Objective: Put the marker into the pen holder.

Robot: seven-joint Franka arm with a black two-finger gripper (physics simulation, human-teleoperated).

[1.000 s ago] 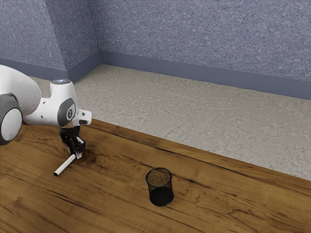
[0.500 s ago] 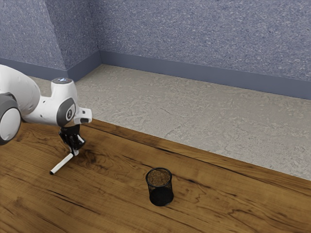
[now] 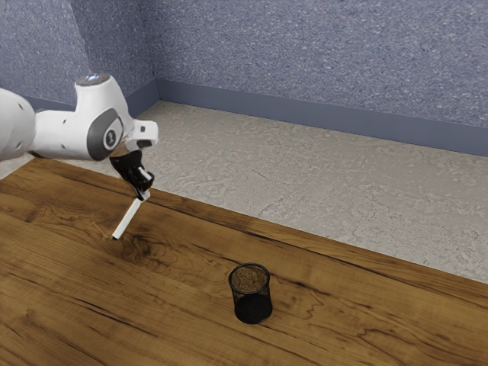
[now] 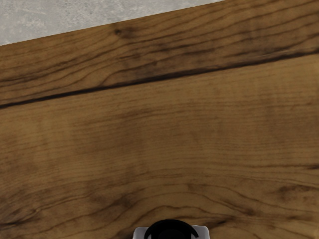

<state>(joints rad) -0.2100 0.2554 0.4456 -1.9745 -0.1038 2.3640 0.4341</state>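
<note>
Toward the exterior view's left, over the far part of the wooden table (image 3: 183, 320), my black two-finger gripper (image 3: 142, 196) was clenched around one end of a slim white marker (image 3: 129, 219). The marker slanted down from the fingertips, its free black tip (image 3: 115, 237) reaching to the near side and the exterior view's left, and it looked clear of the wood. The black wire-mesh pen holder (image 3: 251, 293) stood upright on the table, well apart from the hand, nearer and toward the exterior view's right. So the tip leaned away from the opening — the relation that the coming move turned on. I judged that the hand had to travel across to the holder and tilt the marker's long axis closer to upright before lowering it. Carried over at that slant, the marker might have caught the rim or knocked the light-looking holder askew. The barrel looked straight, smooth and plain, dark only at the tip, and I expected it to roll or pivot easily in a grip so near its end.

In the wrist view, a rounded black shape (image 4: 171, 230) lay close under the hand, with pale grey pieces (image 4: 202, 232) at both its sides; I took it for the marker's held end, though I could not be sure. Beyond lay brown wood grain, with a strip of grey floor (image 4: 75, 17) past the table's edge.
</note>
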